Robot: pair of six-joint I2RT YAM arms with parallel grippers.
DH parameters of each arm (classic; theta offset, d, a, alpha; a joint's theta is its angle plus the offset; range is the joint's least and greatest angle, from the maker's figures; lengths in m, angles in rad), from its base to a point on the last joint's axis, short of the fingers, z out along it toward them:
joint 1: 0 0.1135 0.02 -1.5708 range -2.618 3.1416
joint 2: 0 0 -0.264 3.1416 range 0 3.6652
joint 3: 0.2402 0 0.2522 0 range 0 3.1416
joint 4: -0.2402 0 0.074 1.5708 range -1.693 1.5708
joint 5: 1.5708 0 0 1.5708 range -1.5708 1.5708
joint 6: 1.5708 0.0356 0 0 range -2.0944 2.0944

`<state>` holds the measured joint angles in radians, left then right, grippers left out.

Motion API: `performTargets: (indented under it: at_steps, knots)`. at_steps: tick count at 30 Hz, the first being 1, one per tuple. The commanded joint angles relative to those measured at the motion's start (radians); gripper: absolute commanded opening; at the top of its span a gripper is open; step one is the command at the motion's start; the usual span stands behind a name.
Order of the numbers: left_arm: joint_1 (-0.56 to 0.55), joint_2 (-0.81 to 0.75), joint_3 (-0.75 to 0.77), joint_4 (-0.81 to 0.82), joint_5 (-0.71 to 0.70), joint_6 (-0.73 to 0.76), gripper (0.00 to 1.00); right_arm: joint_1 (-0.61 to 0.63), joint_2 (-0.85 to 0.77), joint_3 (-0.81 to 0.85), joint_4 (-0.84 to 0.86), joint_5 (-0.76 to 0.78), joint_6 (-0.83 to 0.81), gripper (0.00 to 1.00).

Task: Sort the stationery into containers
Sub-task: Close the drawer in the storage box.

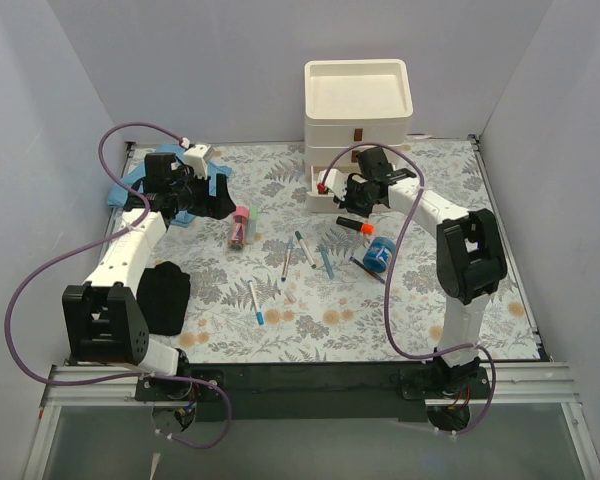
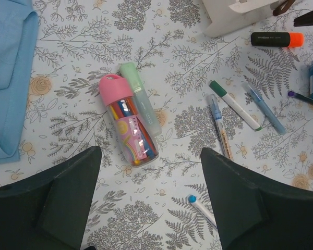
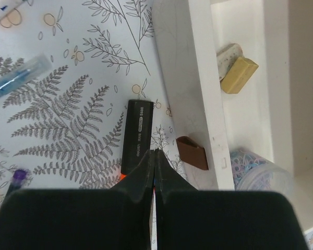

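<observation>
We see the right gripper (image 3: 155, 159) closed, empty, over the black marker (image 3: 137, 133); the left gripper (image 2: 151, 205) is wide open, empty.

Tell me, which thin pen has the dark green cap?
The white pen beside the pale-blue pen; its cap is dark green, the others' blue.
</observation>
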<state>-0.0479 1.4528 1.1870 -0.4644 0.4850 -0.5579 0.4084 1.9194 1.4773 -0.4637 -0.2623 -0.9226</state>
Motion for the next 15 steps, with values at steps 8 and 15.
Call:
performTargets:
  at_steps: [8,15]
  knots:
    - [0.002,0.011,0.016,0.009,-0.040,0.015,0.77,0.010,0.059,0.049,0.244,0.144,-0.016,0.01]
    - [0.002,0.026,0.028,0.006,-0.045,0.016,0.78,0.009,0.110,0.064,0.373,0.207,-0.027,0.01]
